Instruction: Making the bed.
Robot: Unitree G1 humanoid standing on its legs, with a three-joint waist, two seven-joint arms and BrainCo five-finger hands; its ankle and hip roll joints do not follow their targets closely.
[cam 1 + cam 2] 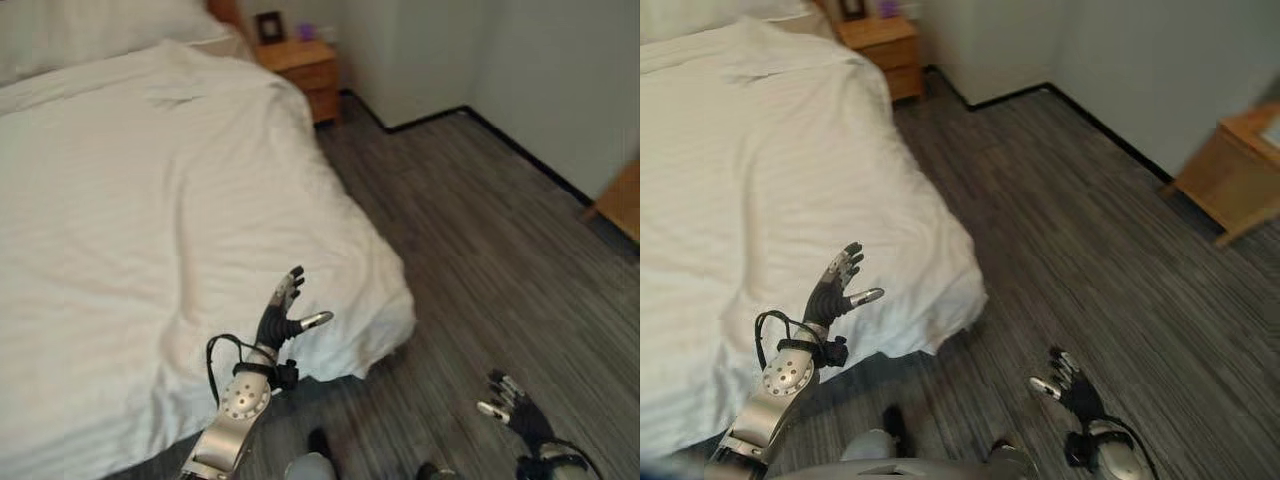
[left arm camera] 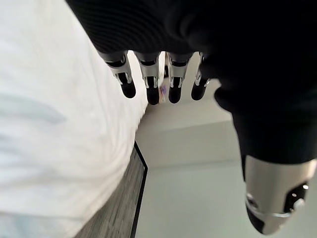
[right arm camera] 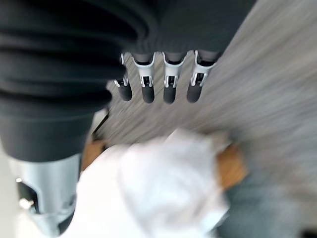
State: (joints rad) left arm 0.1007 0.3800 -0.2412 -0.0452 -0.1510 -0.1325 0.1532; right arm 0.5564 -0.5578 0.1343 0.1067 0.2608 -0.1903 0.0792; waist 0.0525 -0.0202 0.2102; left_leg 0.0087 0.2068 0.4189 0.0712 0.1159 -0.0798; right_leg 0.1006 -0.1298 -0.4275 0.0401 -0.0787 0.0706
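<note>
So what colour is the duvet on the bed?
Plain white duvet, clearest in the left eye view.

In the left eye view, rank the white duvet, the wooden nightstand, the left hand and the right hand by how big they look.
1. White duvet, by far the largest.
2. Wooden nightstand.
3. Left hand and right hand: they look alike, so no ranking. Both are nearer the camera than the nightstand, so apparent size is no guide to true size.

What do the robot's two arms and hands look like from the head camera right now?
Both arms are silver-grey. The left hand has silver fingers with dark tips, a dark ribbed cover over its back and wrist, and a round perforated silver joint below. The right hand looks alike.
</note>
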